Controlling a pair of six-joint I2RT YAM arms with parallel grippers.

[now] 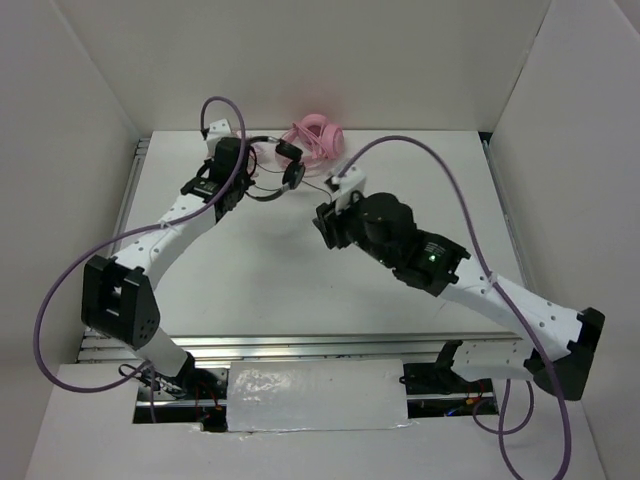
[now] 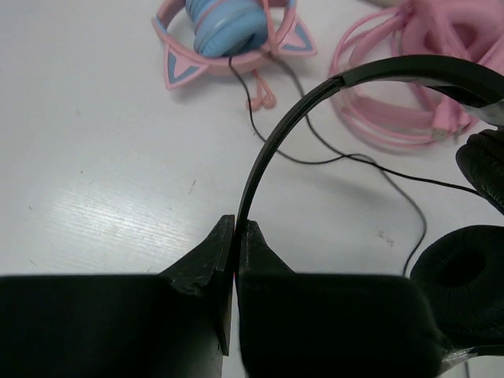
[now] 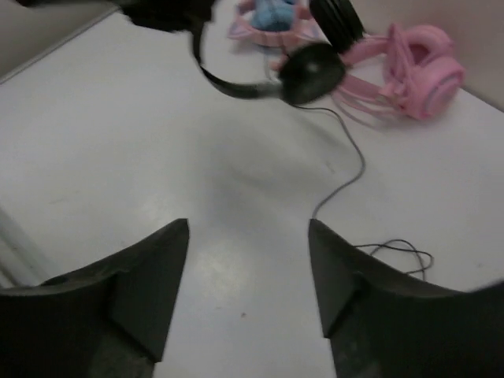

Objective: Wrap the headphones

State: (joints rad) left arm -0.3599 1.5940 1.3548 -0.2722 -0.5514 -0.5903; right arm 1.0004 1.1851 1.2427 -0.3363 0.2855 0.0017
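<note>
**Left end effector (image 2: 236,225) closed on the headband of the black headphones (image 2: 409,67); right end effector (image 3: 248,268) open and empty.**

The black headphones are held near the far edge of the surface (image 1: 300,290), left of centre. Their thin cable (image 3: 361,164) leaves one earcup (image 3: 311,72) and runs across the surface to the right. It ends in a small slack loop on the surface, just ahead of the right end effector and to the right in its wrist view. The right arm is the nearer one to that loose end, so it is probably the one to gather it. There are three headsets: one black, one all-pink headphones (image 3: 421,71), and one pink headphones with blue earcups (image 2: 224,27). The black pair has two earcups and one cable.
</note>
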